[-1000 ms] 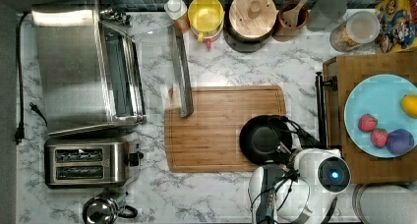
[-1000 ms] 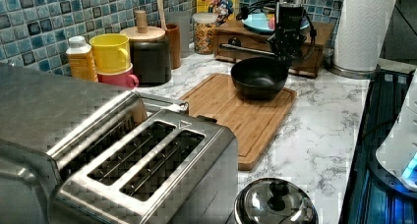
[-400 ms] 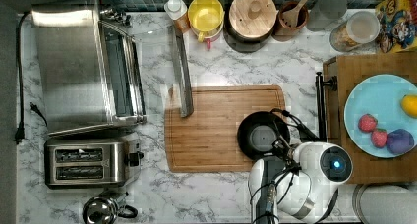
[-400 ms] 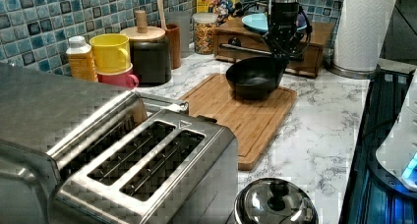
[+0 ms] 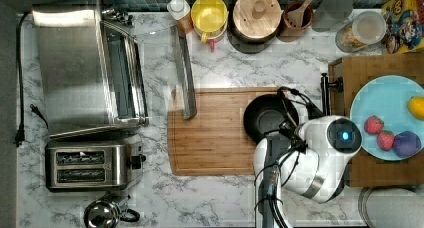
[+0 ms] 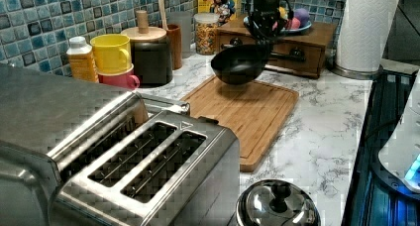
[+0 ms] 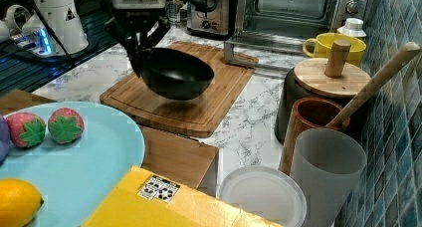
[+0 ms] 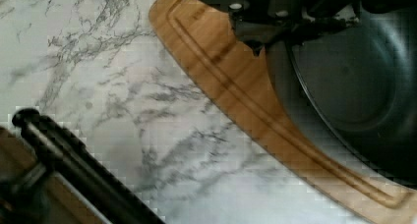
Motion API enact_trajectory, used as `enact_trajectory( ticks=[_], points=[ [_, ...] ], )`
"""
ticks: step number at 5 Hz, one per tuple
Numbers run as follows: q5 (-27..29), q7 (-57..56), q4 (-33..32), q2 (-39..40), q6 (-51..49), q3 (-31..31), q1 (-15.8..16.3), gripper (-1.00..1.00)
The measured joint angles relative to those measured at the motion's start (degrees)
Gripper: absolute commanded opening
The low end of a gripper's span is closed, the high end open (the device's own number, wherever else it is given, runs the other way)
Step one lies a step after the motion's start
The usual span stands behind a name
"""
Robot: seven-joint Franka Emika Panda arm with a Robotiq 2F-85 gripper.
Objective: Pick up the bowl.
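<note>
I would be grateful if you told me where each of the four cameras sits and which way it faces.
Top view: overhead, looking straight down on the counter; shows the white arm beside the bowl.
Left view: low behind the toaster, facing along the cutting board toward the raised bowl and claw.
Right view: by the blue plate, facing back toward the toaster oven.
Wrist view: on the arm, looking down at the bowl.
All four share the bowl and the cutting board.
</note>
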Motion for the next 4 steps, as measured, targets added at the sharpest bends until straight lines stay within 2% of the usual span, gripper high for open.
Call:
enact_trajectory(
  ticks=[2, 3, 4],
  points=[
    [0.1, -7.4, 14.9, 2.3, -7.4, 3.0, 3.1, -1.00],
    [-0.1, -10.4, 20.0, 2.0, -10.0, 6.7, 3.8, -1.00],
    [-0.1, -10.7, 22.0, 1.6, -10.6, 9.5, 5.8, -1.00]
  ],
)
